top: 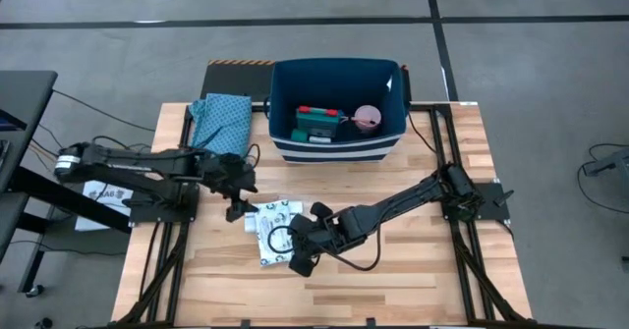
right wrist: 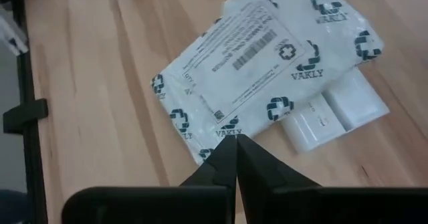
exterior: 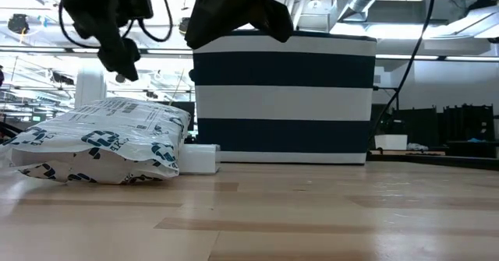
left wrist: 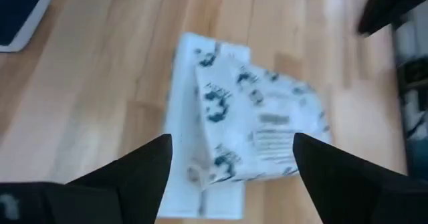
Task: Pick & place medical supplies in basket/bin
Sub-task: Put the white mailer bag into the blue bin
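The white packet with teal print lies flat on the table, partly on top of a white compartment tray. My left gripper hovers open above the packet, off its left side. My right gripper is shut and raised above the table at the packet's near right corner; in the low view it hangs high and touches nothing. The navy bin with white stripes stands at the far middle. It holds the teal-and-red box and the pink roll.
A teal patterned folded cloth lies left of the bin at the table's far left. Bare wood lies open along the near edge and to the right. In the low view the packet and tray sit in front of the bin.
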Available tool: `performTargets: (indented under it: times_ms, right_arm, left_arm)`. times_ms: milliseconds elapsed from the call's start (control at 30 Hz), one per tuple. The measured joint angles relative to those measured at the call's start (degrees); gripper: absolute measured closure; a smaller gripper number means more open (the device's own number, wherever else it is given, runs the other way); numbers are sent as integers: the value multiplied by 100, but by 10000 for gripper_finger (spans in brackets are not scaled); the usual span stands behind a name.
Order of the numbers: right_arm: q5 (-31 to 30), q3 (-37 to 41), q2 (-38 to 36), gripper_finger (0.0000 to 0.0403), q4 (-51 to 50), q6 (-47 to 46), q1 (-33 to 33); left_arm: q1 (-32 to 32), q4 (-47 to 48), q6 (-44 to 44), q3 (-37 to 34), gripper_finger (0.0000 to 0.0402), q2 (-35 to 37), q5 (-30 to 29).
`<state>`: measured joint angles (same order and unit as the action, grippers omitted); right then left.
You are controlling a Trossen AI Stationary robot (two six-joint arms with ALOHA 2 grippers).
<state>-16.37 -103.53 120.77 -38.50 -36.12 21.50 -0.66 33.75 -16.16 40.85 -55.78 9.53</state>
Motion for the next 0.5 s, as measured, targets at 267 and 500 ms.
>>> performTargets:
  times_ms: [267, 500]
  right_arm:
    - [806, 4, 388, 402, 492, 876, -72]
    - [1169, 2, 527, 403, 720, 974, -75]
  left_arm:
    - [-437, 3, 662, 358, 86, -736, 445]
    - [-534, 222, 902, 609, 85, -890, 575]
